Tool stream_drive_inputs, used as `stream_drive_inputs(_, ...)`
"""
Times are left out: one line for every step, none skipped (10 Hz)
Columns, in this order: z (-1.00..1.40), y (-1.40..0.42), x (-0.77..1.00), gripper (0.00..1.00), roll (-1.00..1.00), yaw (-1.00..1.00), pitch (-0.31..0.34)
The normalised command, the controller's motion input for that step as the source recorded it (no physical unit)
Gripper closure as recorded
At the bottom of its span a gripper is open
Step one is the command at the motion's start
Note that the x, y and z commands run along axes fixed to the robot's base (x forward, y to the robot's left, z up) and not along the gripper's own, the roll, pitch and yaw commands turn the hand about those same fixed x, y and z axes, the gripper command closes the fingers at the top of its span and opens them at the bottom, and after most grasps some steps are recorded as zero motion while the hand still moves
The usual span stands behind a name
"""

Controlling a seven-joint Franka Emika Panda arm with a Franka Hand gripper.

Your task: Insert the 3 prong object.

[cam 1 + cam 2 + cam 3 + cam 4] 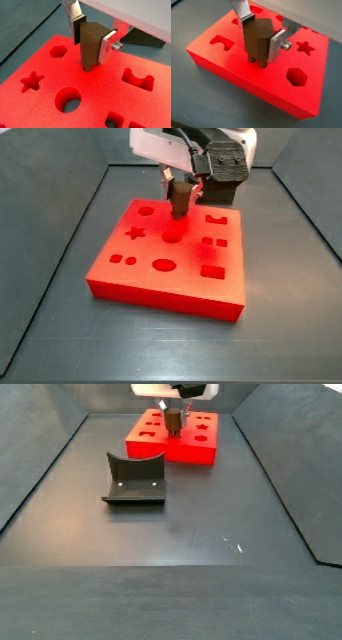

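Note:
My gripper is shut on the 3 prong object, a brown peg held upright, prongs down, over the red block. The silver fingers clamp its two sides. In a wrist view two of the prongs show, and their tips meet the block's top face near the middle of one edge. I cannot tell whether they sit in holes. In both side views the gripper and peg stand above the block.
The block's top has a star hole, a hexagon hole, an oval hole and a U-shaped hole. A dark fixture stands on the grey floor in front of the block. Dark walls enclose the floor.

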Motion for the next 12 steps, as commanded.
stream_drive_inputs(-0.42, -0.07, 0.45, 1.00, 0.00, -0.16, 0.377)
stream_drive_inputs(-0.47, -0.09, 0.35, 1.00, -0.04, -0.20, 0.334)
stream_drive_inputs(-0.46, 0.00, 0.31, 1.00, -0.05, -0.30, 0.346)
stream_drive_inputs(-0.32, 0.00, 0.16, 1.00, -0.06, -0.39, 0.436)
stream_drive_inputs(-0.17, -0.09, 0.05, 1.00, -0.15, -0.32, 0.484)
stream_drive_inputs(-0.28, 0.00, 0.11, 1.00, -0.17, -0.13, 0.424)
stream_drive_inputs(-0.21, 0.00, 0.03, 1.00, -0.09, 0.00, 0.220)
stream_drive_inputs(-0.15, -0.03, 0.00, 1.00, 0.04, 0.00, 0.077)
stream_drive_inputs(-0.98, 0.00, 0.00, 1.00, 0.00, 0.00, 0.121)
stream_drive_inputs(-1.00, 0.00, 0.07, 1.00, 0.01, 0.00, 0.030)
stream_drive_inputs(-0.93, 0.00, 0.06, 1.00, 0.07, 0.00, -0.139)
stream_drive_inputs(-1.00, 0.00, 0.00, 1.00, 0.07, 0.00, -0.081)
